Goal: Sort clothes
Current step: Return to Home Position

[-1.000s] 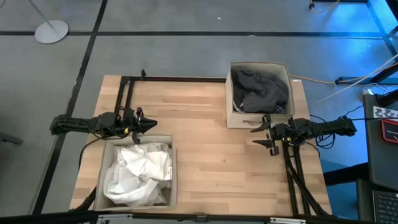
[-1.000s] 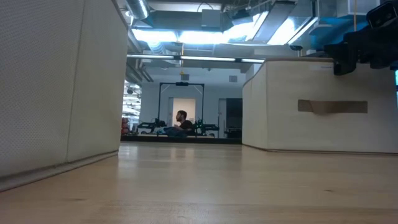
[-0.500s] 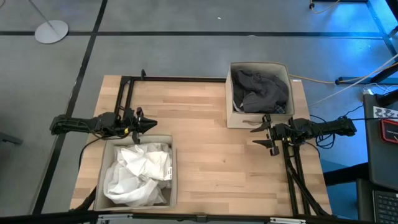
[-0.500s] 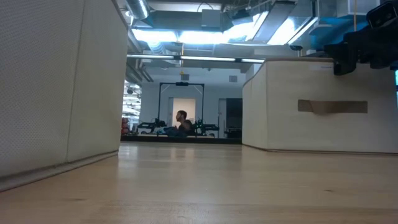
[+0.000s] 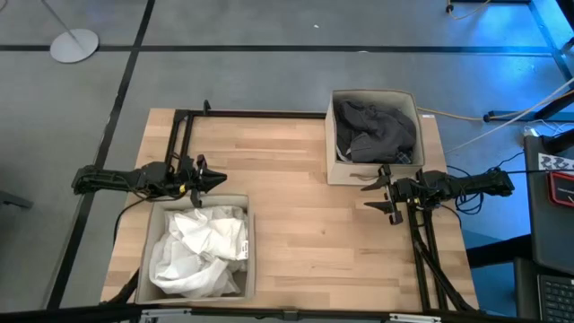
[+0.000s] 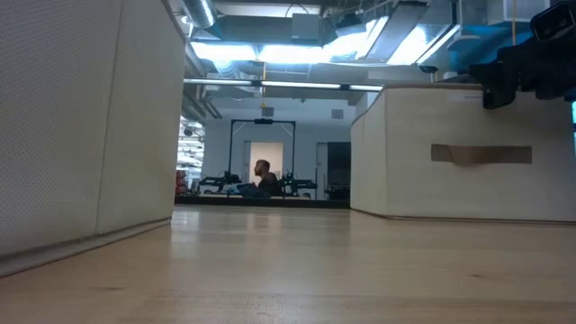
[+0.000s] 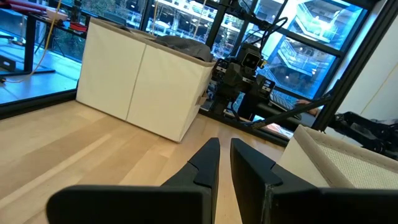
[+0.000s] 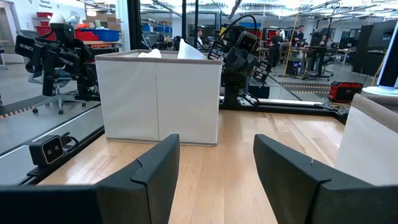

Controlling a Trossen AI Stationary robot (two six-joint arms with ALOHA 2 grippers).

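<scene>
White clothes (image 5: 199, 251) lie piled in a beige bin (image 5: 248, 260) at the table's near left. Their tops (image 8: 186, 50) peek over that bin's rim in the right wrist view. Dark grey clothes (image 5: 375, 133) fill a second beige bin (image 5: 330, 135) at the far right. My left gripper (image 5: 218, 179) hovers shut at the far edge of the white-clothes bin, pointing level toward the table's right; its fingers (image 7: 208, 163) are bare. My right gripper (image 5: 369, 197) stands open just in front of the dark-clothes bin, pointing level toward the left, with nothing between its fingers (image 8: 155, 168).
Bare wooden tabletop (image 5: 296, 206) stretches between the two bins. A dark metal frame (image 5: 251, 114) runs along the far and left edges. In the low view, bin walls (image 6: 81, 126) (image 6: 468, 153) stand on either side, and a person (image 6: 263, 171) is in the room far behind.
</scene>
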